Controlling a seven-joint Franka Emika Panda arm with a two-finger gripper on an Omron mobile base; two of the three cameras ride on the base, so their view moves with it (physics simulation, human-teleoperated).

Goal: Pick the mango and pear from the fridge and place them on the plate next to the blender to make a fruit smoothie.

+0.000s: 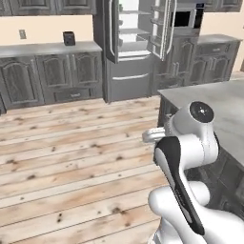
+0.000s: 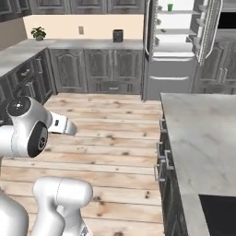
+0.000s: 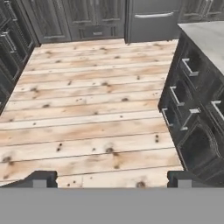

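So the fridge (image 1: 127, 52) is the big thing here, standing tall and upright at the far end of the wood floor (image 1: 71, 157), long axis straight up. It's grey steel, both upper doors swung open toward me, white inside with pale shelves, and a long curved pale handle runs down each door. Below the open part there are two grey drawer fronts with bar handles. I can make out something small and green on its top shelf from the right base view, too tiny to say what. No readable labels anywhere on it.

Left of the fridge runs a row of dark panelled cabinets (image 1: 52, 76) under a grey tabletop (image 1: 47, 47), with a small black box (image 1: 69, 38) sitting on it against the wall. Nearer to me than the fridge, on its right side, is the island with a marbled grey tabletop (image 2: 203, 133).

My gripper (image 3: 112, 178) hangs over the floor planks, fingers spread wide apart, nothing between them.
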